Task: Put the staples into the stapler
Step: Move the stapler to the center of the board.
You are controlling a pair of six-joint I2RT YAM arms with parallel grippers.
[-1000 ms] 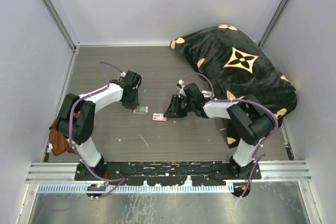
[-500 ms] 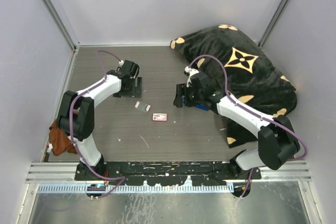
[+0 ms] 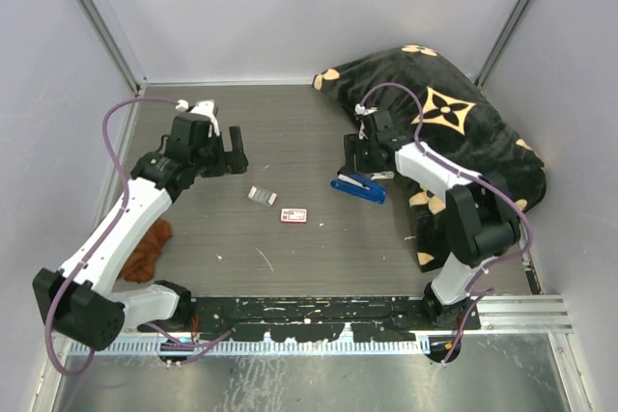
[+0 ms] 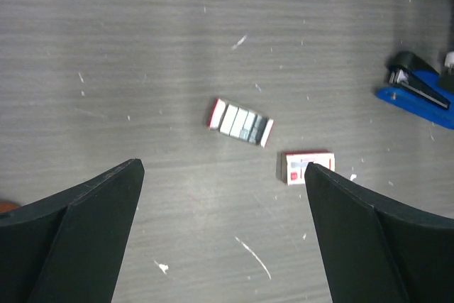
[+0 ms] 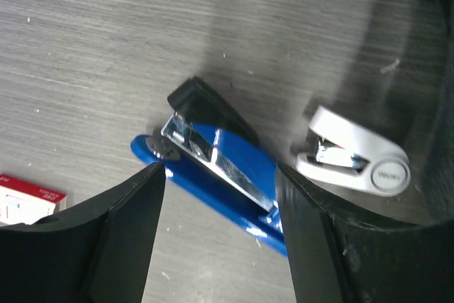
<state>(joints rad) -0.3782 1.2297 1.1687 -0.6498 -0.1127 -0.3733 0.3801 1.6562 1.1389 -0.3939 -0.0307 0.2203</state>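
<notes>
Both left gripper and right gripper gape empty; likely next, lifting the staples off the table toward the stapler.

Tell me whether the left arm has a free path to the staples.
Probably yes. The left arm's fingers stand open with the staples in plain view ahead and nothing between them. The red-and-white box lies beside, the stapler farther off.

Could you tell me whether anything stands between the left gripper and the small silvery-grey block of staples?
Nothing visible does. The open left gripper hovers apart from the staples, which lie uncovered ahead; the red-and-white cardboard box lies beside them.
</notes>
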